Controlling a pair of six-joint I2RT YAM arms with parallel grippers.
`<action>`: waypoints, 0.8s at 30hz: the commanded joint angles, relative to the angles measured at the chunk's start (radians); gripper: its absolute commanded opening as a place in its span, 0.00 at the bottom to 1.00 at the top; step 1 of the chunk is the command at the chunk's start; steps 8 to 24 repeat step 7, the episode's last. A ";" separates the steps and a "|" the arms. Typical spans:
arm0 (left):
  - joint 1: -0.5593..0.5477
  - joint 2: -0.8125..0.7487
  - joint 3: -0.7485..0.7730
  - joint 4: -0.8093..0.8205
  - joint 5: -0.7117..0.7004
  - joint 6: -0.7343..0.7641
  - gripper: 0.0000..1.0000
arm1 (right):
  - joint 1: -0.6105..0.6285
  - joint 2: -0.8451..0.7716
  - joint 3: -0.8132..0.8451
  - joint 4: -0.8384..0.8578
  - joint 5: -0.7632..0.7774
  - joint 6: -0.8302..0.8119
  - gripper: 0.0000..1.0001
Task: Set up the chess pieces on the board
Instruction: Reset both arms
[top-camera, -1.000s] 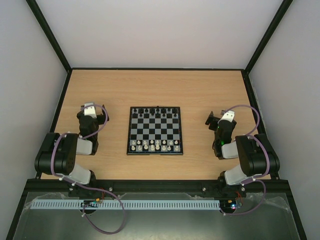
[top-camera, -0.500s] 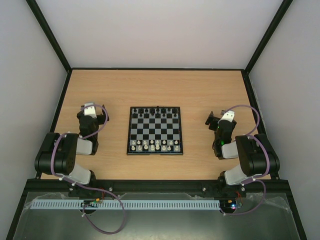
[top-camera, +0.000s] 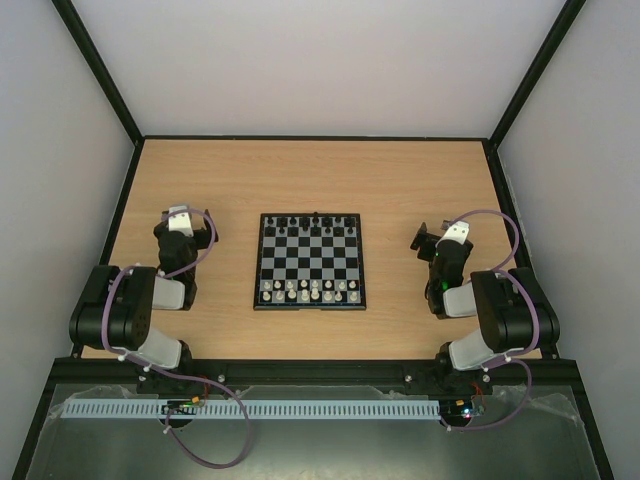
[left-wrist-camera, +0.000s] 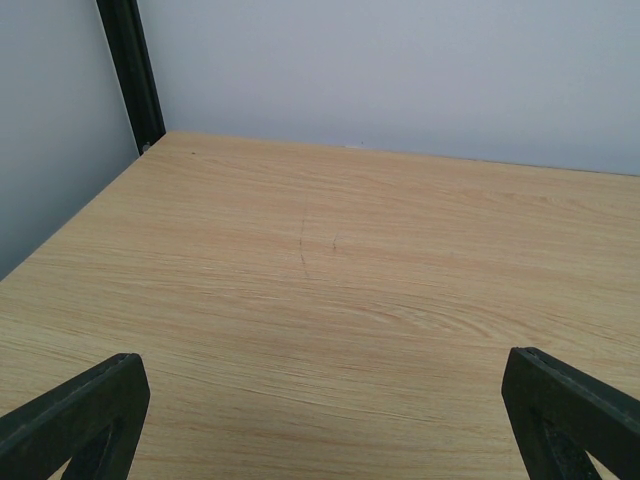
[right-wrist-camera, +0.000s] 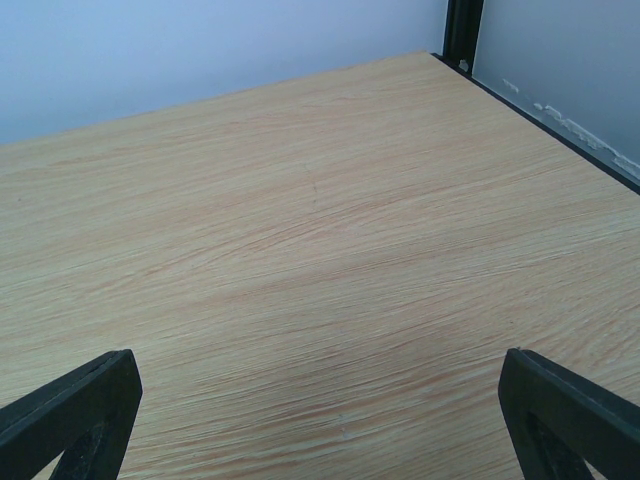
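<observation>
- The board (top-camera: 308, 260) lies flat near the middle of the counter (top-camera: 300, 170), its edges square to the counter's edges.
- On the board we see the chess pieces in two groups. The black pieces (top-camera: 305, 222) stand along the far rows and the whitish pieces (top-camera: 305, 291) along the near rows. The checks between the groups are bare.
- The pieces are too small for us to tell their kinds, or whether each one sits on its proper square.
- We see no piece on the counter wood around the board.
- The left arm (top-camera: 165, 265) is folded back on the left side of the counter. The left jaws stand wide open and hold nothing. In the left wrist view, the two dark fingers (left-wrist-camera: 75, 410) sit at the bottom corners with only counter wood between them.
- The right arm (top-camera: 470, 290) is folded likewise on the right side. The right jaws are also spread wide and hold nothing, and their fingers (right-wrist-camera: 565, 405) frame bare wood.
- The board lies between the two arms, well apart from both sets of jaws. The left jaws are off to its left and the right jaws off to its right, and neither touches the board or a piece.
</observation>
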 joint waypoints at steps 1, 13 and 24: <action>-0.004 0.005 -0.004 0.058 0.002 0.005 1.00 | -0.004 0.007 0.017 0.019 0.013 -0.009 0.99; -0.004 0.005 -0.004 0.057 0.002 0.005 0.99 | -0.004 0.007 0.018 0.017 0.009 -0.010 0.99; -0.004 0.005 -0.004 0.057 0.002 0.005 0.99 | -0.004 0.007 0.018 0.017 0.009 -0.010 0.99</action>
